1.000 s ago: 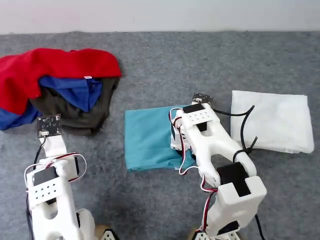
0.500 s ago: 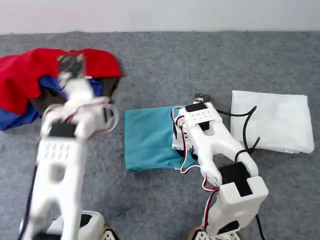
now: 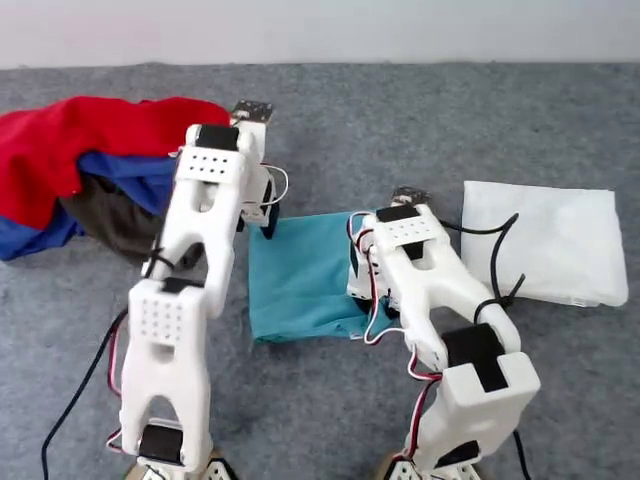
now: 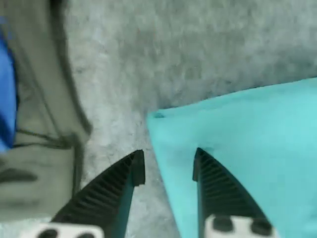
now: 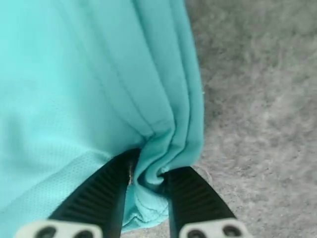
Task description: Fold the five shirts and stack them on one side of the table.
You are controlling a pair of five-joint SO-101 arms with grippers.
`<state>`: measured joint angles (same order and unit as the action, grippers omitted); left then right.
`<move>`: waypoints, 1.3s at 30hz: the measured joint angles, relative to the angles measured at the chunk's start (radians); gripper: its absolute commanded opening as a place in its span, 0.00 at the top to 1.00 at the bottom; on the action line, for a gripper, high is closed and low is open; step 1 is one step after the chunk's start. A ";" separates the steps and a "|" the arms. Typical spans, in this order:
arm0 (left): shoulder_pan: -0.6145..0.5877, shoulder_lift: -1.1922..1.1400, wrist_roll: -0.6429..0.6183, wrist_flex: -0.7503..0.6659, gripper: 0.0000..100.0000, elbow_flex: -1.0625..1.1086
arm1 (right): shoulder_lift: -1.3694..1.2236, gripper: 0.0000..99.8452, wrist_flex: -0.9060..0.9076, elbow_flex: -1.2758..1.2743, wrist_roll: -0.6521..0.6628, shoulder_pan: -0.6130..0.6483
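A grey felt-covered table (image 3: 400, 130) seen from above. At the far left lies a loose heap of three unfolded shirts. A red shirt (image 3: 70, 140) is draped on top, over a blue shirt (image 3: 135, 180) and a dark olive shirt (image 3: 115, 225).

Just right of the heap, the left arm stretches across the table. The left gripper (image 4: 168, 166) hangs with its jaws open over the far left corner of the teal shirt (image 3: 300, 275), one finger over the felt and one over the cloth.

The teal shirt lies in the middle of the table, folded into a smooth, flat rectangle with layered edges.

At its right edge the right gripper (image 5: 148, 171) is closed on a bunched fold of the teal cloth.

Further right, apart from the teal one, a white shirt (image 3: 545, 245) lies neatly folded into a rectangle.
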<state>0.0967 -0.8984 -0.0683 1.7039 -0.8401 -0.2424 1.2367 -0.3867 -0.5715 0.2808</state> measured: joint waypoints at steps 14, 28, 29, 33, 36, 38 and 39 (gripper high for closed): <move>-0.018 -0.178 -0.049 0.029 0.83 -0.195 | 0.000 0.99 0.000 0.000 0.000 -0.006; 0.015 0.097 -0.094 0.029 0.83 -0.011 | 0.000 0.99 0.000 0.000 0.000 -0.006; 0.029 0.129 -0.094 0.029 0.83 0.028 | 0.000 0.99 0.000 0.000 0.000 -0.006; 0.029 0.172 -0.094 -0.058 0.83 0.192 | 0.000 0.99 0.000 0.000 0.000 -0.006; 0.031 0.172 -0.094 -0.133 0.83 0.302 | 0.000 0.99 0.000 0.000 0.000 -0.006; 0.018 0.172 -0.100 -0.186 0.83 0.348 | 0.000 0.99 0.000 0.000 0.000 -0.006; 0.009 0.172 -0.100 -0.207 0.83 0.368 | 0.000 0.99 0.000 0.000 0.000 -0.006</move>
<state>0.1059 -0.7265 -0.1680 1.4968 -0.4718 -0.2424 1.2367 -0.3867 -0.5715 0.2746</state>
